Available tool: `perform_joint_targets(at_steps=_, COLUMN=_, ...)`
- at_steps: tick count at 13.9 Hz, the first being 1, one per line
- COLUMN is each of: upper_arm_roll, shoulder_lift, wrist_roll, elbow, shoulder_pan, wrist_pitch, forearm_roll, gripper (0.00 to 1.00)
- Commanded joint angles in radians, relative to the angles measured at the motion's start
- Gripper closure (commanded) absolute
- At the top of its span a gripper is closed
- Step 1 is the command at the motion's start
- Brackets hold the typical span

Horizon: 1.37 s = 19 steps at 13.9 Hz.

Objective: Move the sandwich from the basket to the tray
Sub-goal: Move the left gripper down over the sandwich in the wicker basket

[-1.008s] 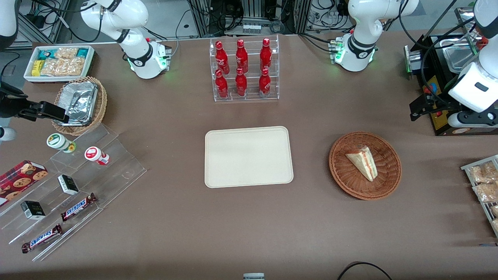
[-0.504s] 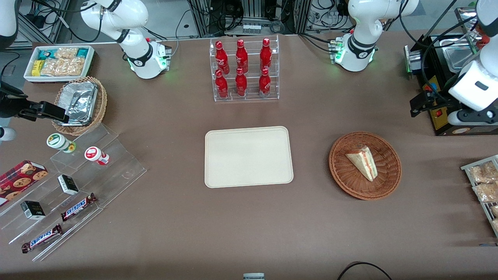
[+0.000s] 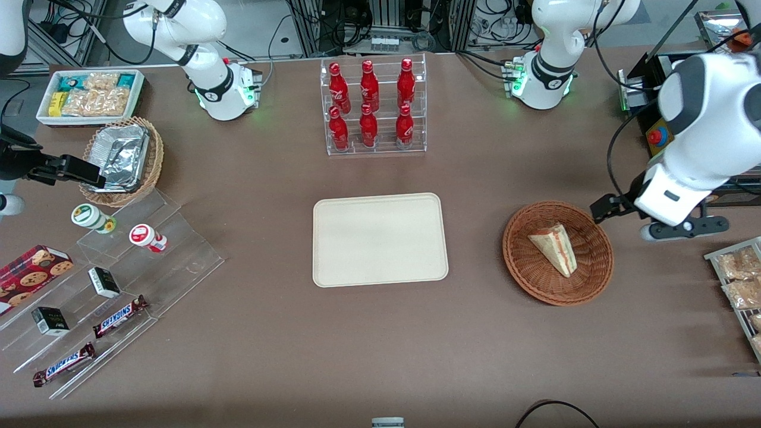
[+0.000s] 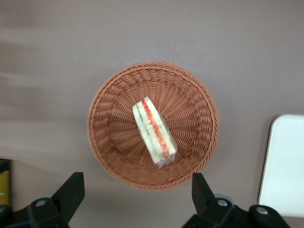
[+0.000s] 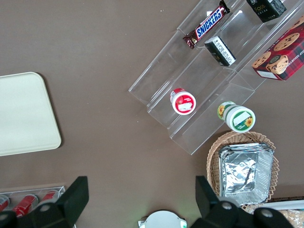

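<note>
Now the brown counter (image 3: 250,368) is stretching wide, and the left arm is hanging over the working arm's end of it, high above the surface. Largest of the task's things, the cream tray (image 3: 380,239) is lying flat and bare in the middle of the counter, well apart from the action. Next in size, the reddish-brown wicker basket (image 3: 529,279) is sitting beside the tray, toward the working arm's end. Inside it the sandwich (image 3: 555,249) is lying on the weave, a pale wedge with its red and green filling edge showing.

Over to the gripper (image 4: 137,190): it is hovering above the basket's rim, the wrist view looking straight down with the basket (image 4: 107,142) and sandwich (image 4: 154,130) framed between its two dark fingers (image 4: 71,190). Those fingers are spread wide apart and are holding nothing at all.

By the look of it, this is the approach step, with no grasp made and the sandwich not yet lifted. The next move is calling for the gripper to centre over the wedge, turn so the fingers are straddling its narrow thickness rather than its length, then descend into the basket and close gently, since soft bread is likely to crush under a hard squeeze.
</note>
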Motion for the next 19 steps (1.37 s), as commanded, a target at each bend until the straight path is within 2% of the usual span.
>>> perform_joint_targets(at_steps=1, upper_arm_roll=-0.004, shoulder_lift=-0.038, wrist_roll=-0.106, elbow=-0.152, shoulder_pan=-0.008, wrist_pitch=0.163, forearm_roll=-0.004, gripper=0.00)
perform_joint_targets(at_steps=3, upper_arm_roll=-0.004, shoulder_lift=-0.035, wrist_roll=-0.263, elbow=-0.223, shoulder_pan=-0.019, wrist_pitch=0.284, forearm_roll=-0.025, gripper=0.00)
perform_joint_targets(at_steps=4, upper_arm_roll=-0.004, shoulder_lift=-0.030, wrist_roll=-0.281, elbow=-0.252, shoulder_pan=-0.028, wrist_pitch=0.327, forearm_roll=-0.025, gripper=0.00)
perform_joint_targets(at_steps=12, upper_arm_roll=-0.004, shoulder_lift=0.094, wrist_roll=-0.336, elbow=-0.303, shoulder_pan=-0.053, wrist_pitch=0.481, forearm_roll=-0.025, gripper=0.00)
perform_joint_targets(at_steps=19, upper_arm_roll=0.001, shoulder_lift=0.136, wrist_roll=-0.335, elbow=-0.367, shoulder_pan=-0.042, wrist_pitch=0.579, forearm_roll=-0.021, gripper=0.00)
